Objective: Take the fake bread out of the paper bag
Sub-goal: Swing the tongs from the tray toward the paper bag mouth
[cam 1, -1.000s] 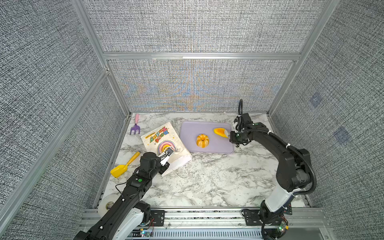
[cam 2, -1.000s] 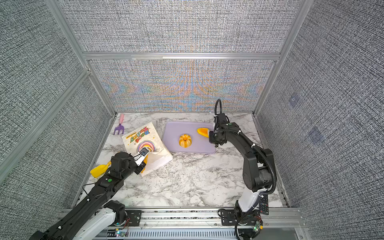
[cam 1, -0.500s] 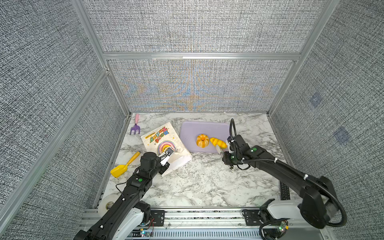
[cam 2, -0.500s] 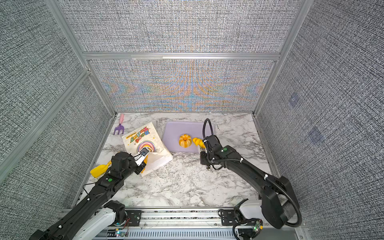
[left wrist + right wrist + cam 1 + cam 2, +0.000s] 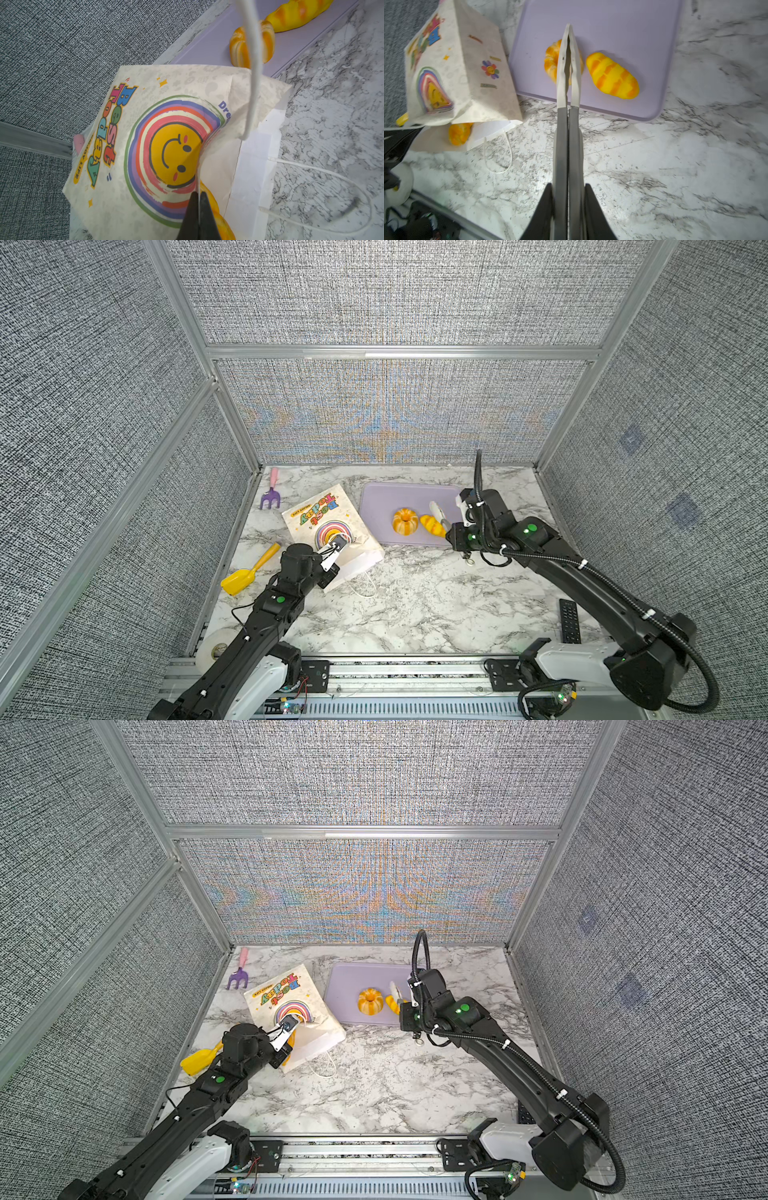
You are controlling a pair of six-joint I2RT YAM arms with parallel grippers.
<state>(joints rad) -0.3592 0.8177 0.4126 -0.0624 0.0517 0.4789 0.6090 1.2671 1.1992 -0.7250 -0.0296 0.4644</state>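
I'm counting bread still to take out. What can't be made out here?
- Inside the paper bag: its own printed wall hides it in both top views; the right wrist view shows only one bread at the mouth.
- Fluted bun: partly behind the right gripper in the right wrist view.

**A:** What carries it all?

**B:** A white counter (image 5: 415, 610) with grey marble veining.

**A:** And what lies straight on it?

**B:** Left of the middle, a cream-white paper bag (image 5: 309, 516) printed with a rainbow circle, lying on its side. Just beside it to the right is a flat lilac rectangular tray (image 5: 382, 497). A purple toy rake (image 5: 270, 499) with a pink handle sits in the far left corner. A yellow plastic toy shovel (image 5: 245, 576) lies along the left edge, and a black remote control (image 5: 568, 620) near the right edge.
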